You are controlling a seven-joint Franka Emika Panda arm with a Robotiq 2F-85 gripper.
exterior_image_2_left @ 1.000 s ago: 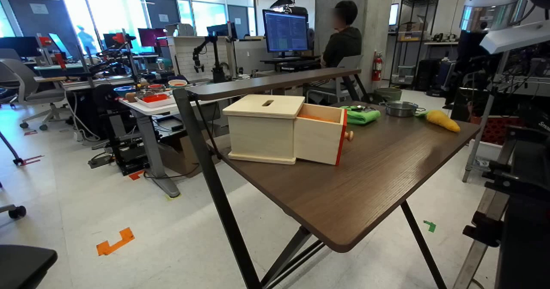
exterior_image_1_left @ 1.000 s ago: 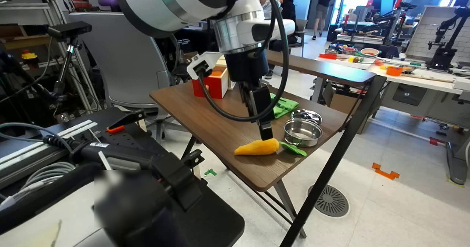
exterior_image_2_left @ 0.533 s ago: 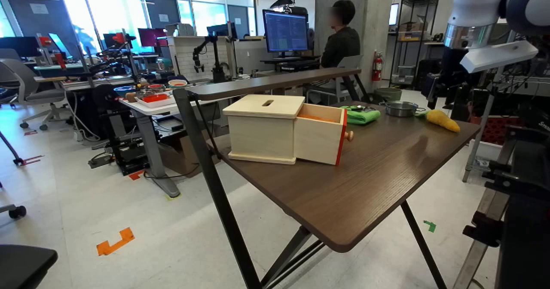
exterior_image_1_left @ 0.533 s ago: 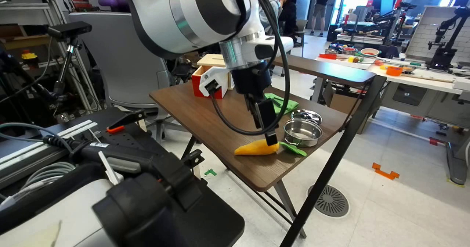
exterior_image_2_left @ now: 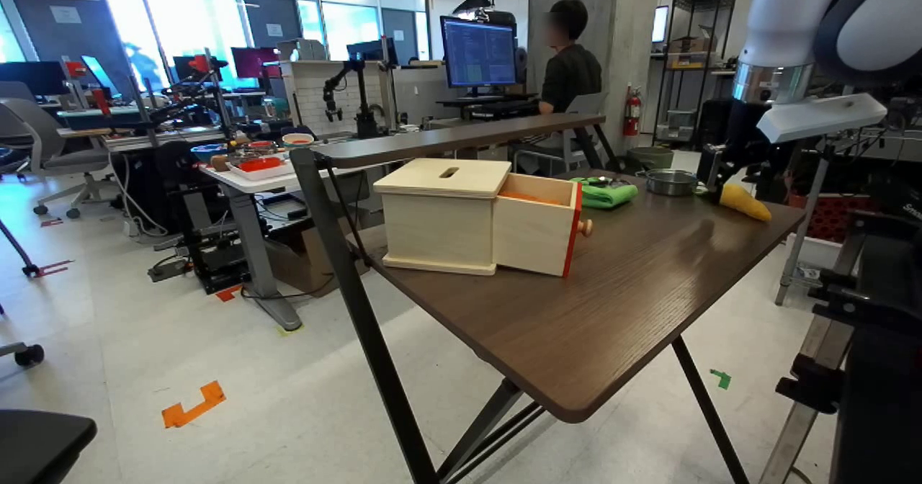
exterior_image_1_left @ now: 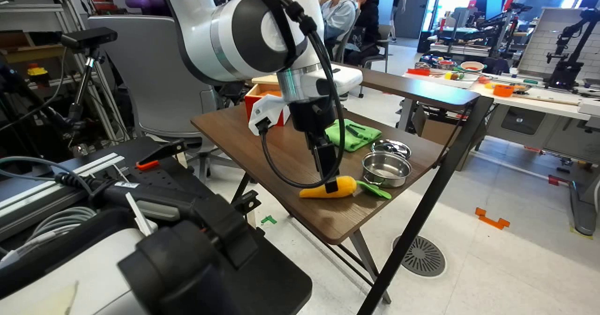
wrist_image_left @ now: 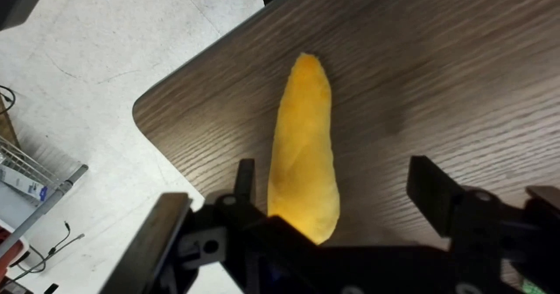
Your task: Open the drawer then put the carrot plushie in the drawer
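Note:
The drawer (exterior_image_2_left: 536,235) is pulled out of its light wooden box (exterior_image_2_left: 439,228), its top open and something orange inside. Its red front (exterior_image_1_left: 253,108) shows in an exterior view, partly behind the arm. The carrot plushie (exterior_image_1_left: 348,186) lies on the table near a corner, yellow-orange with a green leafy end. It also shows in an exterior view (exterior_image_2_left: 745,204) and in the wrist view (wrist_image_left: 304,154), where its leafy end is hidden. My gripper (wrist_image_left: 334,176) is open, with the carrot's thick end between its fingers, closer to the left finger. In an exterior view a fingertip (exterior_image_1_left: 331,186) overlaps the carrot.
A metal pot (exterior_image_1_left: 386,168) stands close to the leafy end, with a shiny lid (exterior_image_1_left: 391,148) behind it. A green cloth (exterior_image_1_left: 358,134) with dark items lies farther back. The table (exterior_image_2_left: 612,311) has a raised shelf (exterior_image_2_left: 461,138) along one side. The table edge is near the carrot.
My gripper has come down to the carrot, and over the last half second has shifted toward the carrot's narrow end. The carrot and the drawer have not moved. People in the background moved.

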